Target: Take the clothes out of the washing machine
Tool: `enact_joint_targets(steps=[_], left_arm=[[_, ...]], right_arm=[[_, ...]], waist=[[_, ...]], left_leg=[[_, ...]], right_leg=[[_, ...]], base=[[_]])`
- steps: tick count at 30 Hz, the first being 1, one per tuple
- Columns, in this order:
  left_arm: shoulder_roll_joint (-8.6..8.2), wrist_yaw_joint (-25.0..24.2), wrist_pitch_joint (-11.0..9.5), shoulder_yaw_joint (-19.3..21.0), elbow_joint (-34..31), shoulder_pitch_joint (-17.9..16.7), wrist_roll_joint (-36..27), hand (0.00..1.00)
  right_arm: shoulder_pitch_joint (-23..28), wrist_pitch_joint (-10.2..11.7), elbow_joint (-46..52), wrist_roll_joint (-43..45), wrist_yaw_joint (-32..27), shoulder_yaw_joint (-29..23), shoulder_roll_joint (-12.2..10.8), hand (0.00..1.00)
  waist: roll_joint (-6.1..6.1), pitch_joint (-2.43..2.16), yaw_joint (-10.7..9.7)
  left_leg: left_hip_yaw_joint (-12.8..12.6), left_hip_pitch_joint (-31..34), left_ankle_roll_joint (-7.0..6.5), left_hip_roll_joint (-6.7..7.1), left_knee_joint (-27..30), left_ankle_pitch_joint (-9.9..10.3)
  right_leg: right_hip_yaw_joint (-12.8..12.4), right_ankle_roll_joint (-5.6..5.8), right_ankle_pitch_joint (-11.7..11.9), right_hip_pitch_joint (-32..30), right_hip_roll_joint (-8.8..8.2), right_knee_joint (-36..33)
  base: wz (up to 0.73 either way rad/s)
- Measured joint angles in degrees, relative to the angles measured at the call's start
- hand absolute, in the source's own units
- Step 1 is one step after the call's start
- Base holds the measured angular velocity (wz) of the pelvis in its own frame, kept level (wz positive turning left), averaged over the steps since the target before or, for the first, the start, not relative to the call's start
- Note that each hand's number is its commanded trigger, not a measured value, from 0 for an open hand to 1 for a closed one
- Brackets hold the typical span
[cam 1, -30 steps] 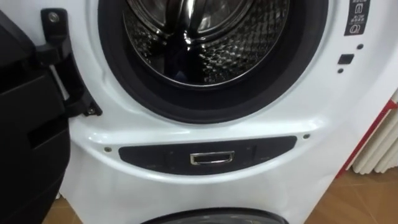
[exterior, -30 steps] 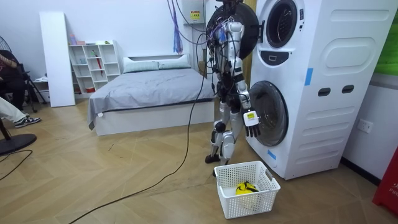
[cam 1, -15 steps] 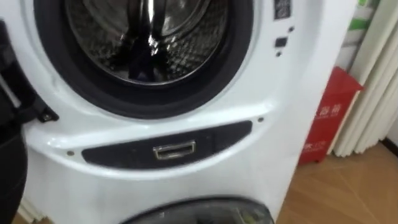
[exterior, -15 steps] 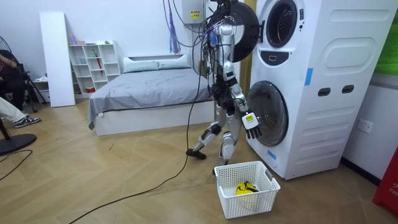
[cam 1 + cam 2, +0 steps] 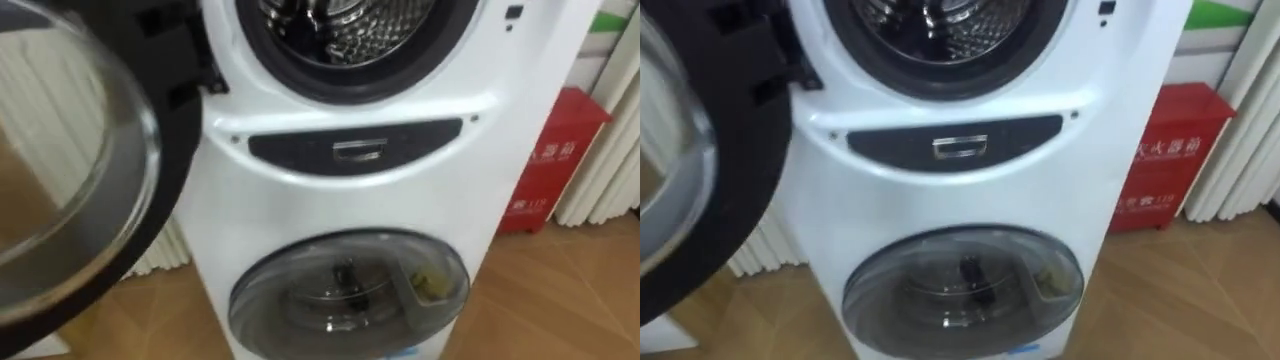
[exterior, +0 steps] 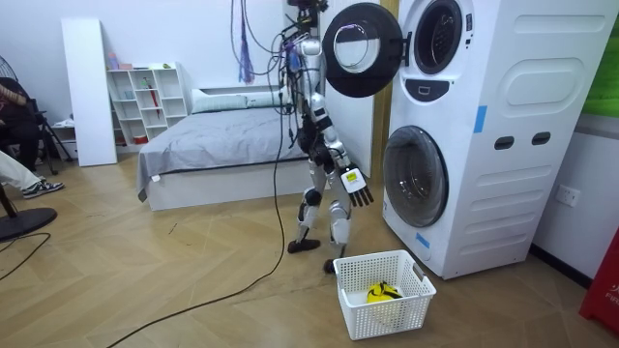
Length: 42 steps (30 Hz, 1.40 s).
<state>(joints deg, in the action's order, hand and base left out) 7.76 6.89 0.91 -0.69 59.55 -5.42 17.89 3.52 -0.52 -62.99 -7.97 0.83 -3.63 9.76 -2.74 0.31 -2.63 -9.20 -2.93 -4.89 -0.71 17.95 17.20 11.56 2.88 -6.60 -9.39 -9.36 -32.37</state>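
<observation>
While robot faces washing machine [image 6: 503,193], right hand [image 6: 353,183] seemingly empty, fingers [image 6: 364,196] spread.

The light wooden herringbone floor [image 6: 193,280] carries a tall white stack of two front-loading washing machines [image 6: 503,193] at the room view's right. A white plastic lattice basket [image 6: 375,319] sits on the boards just before it. Further back stand a grey-covered bed [image 6: 222,135], a low white open shelf unit [image 6: 145,101] and a tall white panel [image 6: 82,92] — and, beside the machines, a red box [image 5: 545,165].
</observation>
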Motion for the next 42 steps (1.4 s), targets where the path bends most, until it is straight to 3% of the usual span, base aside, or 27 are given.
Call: enact_joint_targets(steps=[2, 4, 6, 8, 14, 20, 24, 25, 27, 35, 39, 42], left_arm=[[0.33, -0.1, -0.5, 0.6, -0.8, -1.1, -0.3, 0.0], [0.88, 0.0, -0.6, 0.7, -0.7, -1.2, -1.0, 0.0], [0.76, 0.0, -1.2, 2.1, -0.6, -1.1, -1.1, 0.0], [0.47, 0.2, -2.1, 3.3, -0.3, -1.1, -2.5, 0.0], [0.44, 0.3, -2.9, 3.1, 2.8, -1.2, -7.4, 0.0], [0.45, 0.4, -2.9, 3.2, 3.7, -2.0, -11.7, 0.0], [0.09, 0.4, -2.9, 5.0, 4.1, -2.5, -13.8, 0.0], [0.07, 0.4, -2.9, 5.2, 4.6, -3.0, -14.5, 0.0], [-0.14, 0.4, -2.8, 5.6, 4.8, -3.4, -16.8, 0.0], [-0.66, 4.2, -2.7, 10.4, 4.2, -5.1, -27.8, 0.0], [-0.62, 8.1, -2.2, 15.3, -4.3, -4.9, -29.2, 0.0], [-0.19, 11.1, -3.9, 16.4, -8.7, -3.1, -29.5, 0.0]], right_arm=[[-0.4, 0.1, 0.0, -0.5, 0.6, 0.3, -0.3, 0.0], [-1.0, 0.3, -0.1, -0.7, 0.6, 2.1, -0.5, 0.0], [-1.4, 0.4, 0.3, -0.7, 0.7, 4.1, -0.8, 0.0], [-1.9, 0.5, 0.4, -0.6, 1.1, 5.7, -0.9, 0.0], [-1.7, 1.7, -2.5, -0.8, 0.9, 7.0, -0.9, 0.0], [-1.1, 1.9, -2.7, -1.2, 0.4, 7.3, -0.9, 0.0], [-1.4, 1.9, -2.7, -1.3, 0.1, 7.3, -0.9, 0.0], [-1.5, 1.9, -2.7, -1.6, 0.0, 7.0, -1.0, 0.0], [-1.2, 2.0, -2.1, -1.9, -0.4, 6.8, -1.0, 0.0], [-1.5, 2.3, 0.6, -2.4, -3.4, 6.8, -1.4, 0.0], [-1.5, 2.5, 1.2, -2.3, -4.6, 6.3, -1.5, 0.0], [-1.8, 3.9, 1.2, -0.6, -4.4, 4.5, -1.4, 0.0]], waist=[[0.63, -0.12, 0.9], [1.78, -0.08, 2.1], [2.8, -0.24, 3.5], [3.39, -0.14, 4.5], [4.08, -0.36, 4.4], [4.05, -0.39, 4.3], [3.93, -0.23, 4.6], [3.96, 0.03, 4.6], [4.11, 0.05, 4.6], [3.99, 0.17, 6.3], [3.56, 0.21, 6.3], [2.52, -0.01, 6.3]], left_leg=[[-0.3, -0.2, 0.33, 0.28, -1.3, -1.5], [-1.0, -0.2, 0.81, 0.72, -2.4, -2.6], [-1.9, 0.1, 1.6, 0.75, -3.3, -3.3], [-3.2, 0.3, 2.58, -0.09, -3.7, -4.0], [-3.1, -1.2, 4.28, -1.35, -5.7, -5.0], [-1.3, -0.9, 4.84, -1.46, -7.0, -5.2], [-0.6, -1.2, 4.85, -1.43, -7.4, -5.2], [0.6, -1.7, 4.85, -1.3, -7.7, -5.2], [1.5, -2.0, 4.85, -0.98, -7.9, -5.2], [1.9, -2.7, 4.84, -0.55, -8.5, -5.2], [3.9, -1.7, 4.84, -0.4, -8.3, -5.2], [4.2, -1.6, 4.81, -0.26, -8.3, -5.2]], right_leg=[[-0.9, 0.31, -3.6, 5.9, -0.16, -0.8], [-1.7, 1.16, -5.0, 8.8, 0.74, 5.1], [-2.2, 1.2, -5.1, 10.6, 1.75, 11.9], [-2.1, 0.3, -4.3, 11.9, 3.15, 17.2], [-2.1, -1.17, -3.2, 13.8, 5.51, 21.7], [-0.2, -1.34, -3.1, 14.4, 5.98, 22.8], [0.3, -1.34, -3.1, 14.7, 6.0, 22.8], [0.6, -1.34, -3.1, 15.3, 6.0, 22.9], [1.3, -1.34, -3.1, 15.8, 5.81, 23.7], [1.9, -1.26, -3.2, 17.0, 5.52, 24.7], [3.0, -1.23, -3.2, 16.9, 5.49, 24.6], [3.2, -1.22, -3.2, 17.1, 5.43, 24.6]], base=[[0.24], [-0.22], [-0.49], [-0.36], [-0.03], [0.09], [0.06], [0.16], [0.18], [0.05], [0.24], [0.02]])
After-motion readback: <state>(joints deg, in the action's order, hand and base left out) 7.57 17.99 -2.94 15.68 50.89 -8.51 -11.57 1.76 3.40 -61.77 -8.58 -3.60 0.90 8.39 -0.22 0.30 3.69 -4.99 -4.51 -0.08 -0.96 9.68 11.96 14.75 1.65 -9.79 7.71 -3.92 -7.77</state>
